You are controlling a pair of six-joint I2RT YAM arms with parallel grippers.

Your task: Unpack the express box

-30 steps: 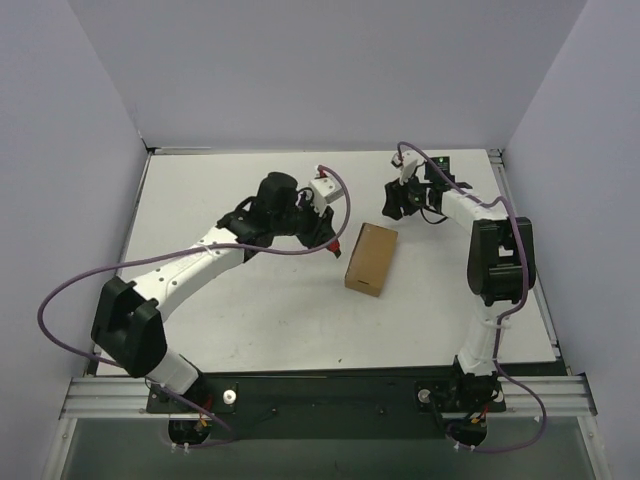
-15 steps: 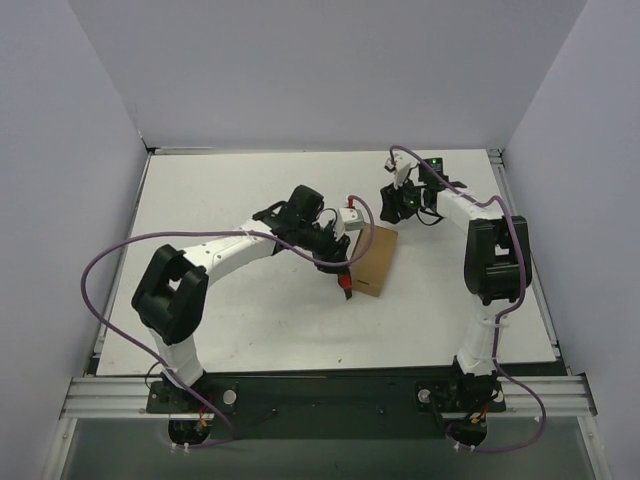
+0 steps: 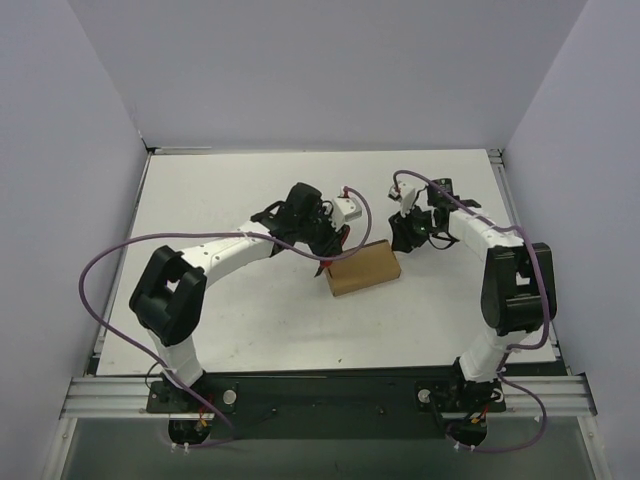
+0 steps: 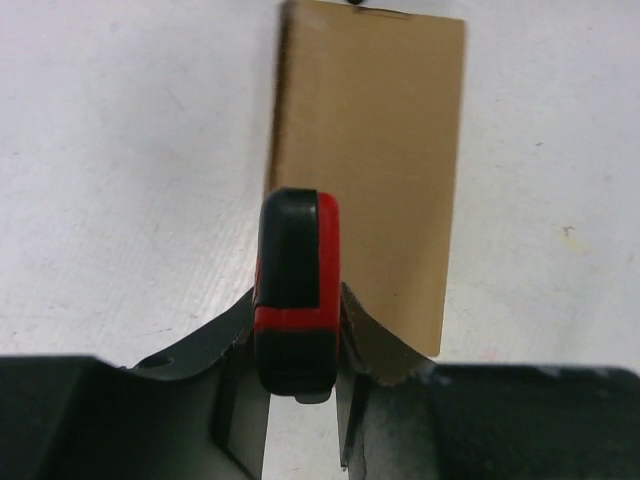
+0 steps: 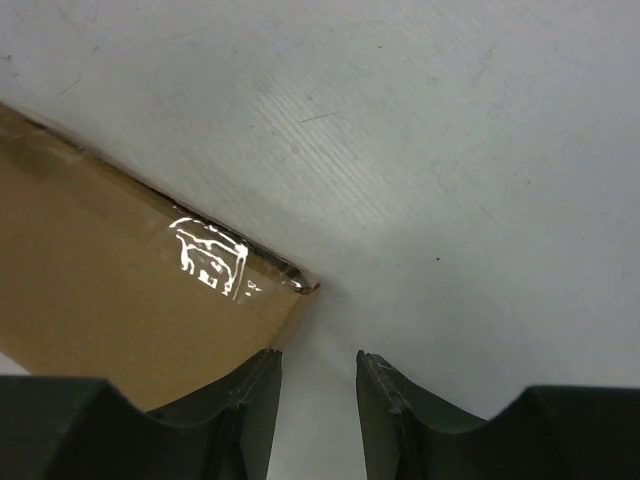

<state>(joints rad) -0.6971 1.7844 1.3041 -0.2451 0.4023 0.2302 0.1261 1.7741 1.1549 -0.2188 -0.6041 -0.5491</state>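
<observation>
The express box (image 3: 363, 268) is a small flat brown cardboard box lying closed on the white table, between the two arms. It also shows in the left wrist view (image 4: 375, 150) and in the right wrist view (image 5: 110, 300). My left gripper (image 3: 330, 254) is shut on a red-and-black utility knife (image 4: 297, 290) and holds it at the box's left end. My right gripper (image 3: 404, 240) hangs at the box's right end, its jaws a little apart and empty (image 5: 318, 400), with the box's corner beside the left finger.
The white table (image 3: 220, 200) is ringed by grey walls. Purple cables loop from both arms. A black rail (image 3: 330, 395) runs along the near edge.
The box has turned from lying lengthwise away from me to lying nearly crosswise. My left gripper with the knife moved to its left end. My right gripper came down to its right end.
</observation>
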